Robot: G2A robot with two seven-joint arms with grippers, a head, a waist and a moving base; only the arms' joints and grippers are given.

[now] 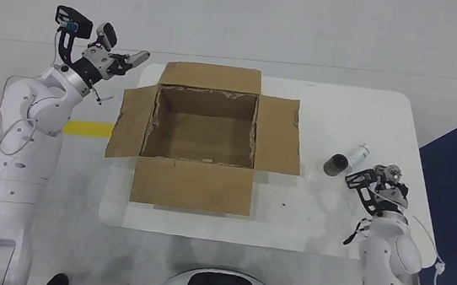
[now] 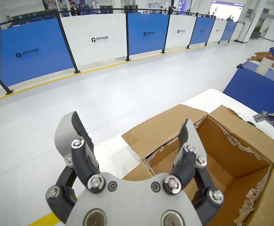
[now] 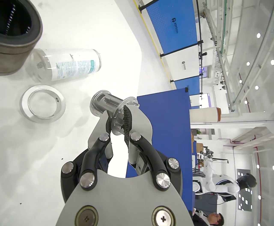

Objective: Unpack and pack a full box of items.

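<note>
Here, the cardboard box (image 1: 204,131) sits open, seemingly empty. At its 3 o'clock the right gripper (image 3: 118,119) pinches a clear spool (image 3: 102,104) near a bottle (image 3: 68,66) and dark cylinder (image 3: 17,42), probably to set it down beside them. At 10 o'clock the left gripper (image 2: 128,128) hovers, fingers wide.

Box (image 1: 194,185): plain brown cardboard. Table (image 1: 331,214): white. Cylinder (image 3: 17,36): dull grey-brown outside, black inside. Bottle (image 3: 66,67): clear, white label, teal print. Ring (image 3: 24,103), spool piece (image 3: 101,104): clear. Left gripper (image 2: 130,119), right gripper (image 3: 118,115): silver plates, black ridged pads. Barrier panels (image 2: 32,53): alternating blue and white, black frames.
</note>
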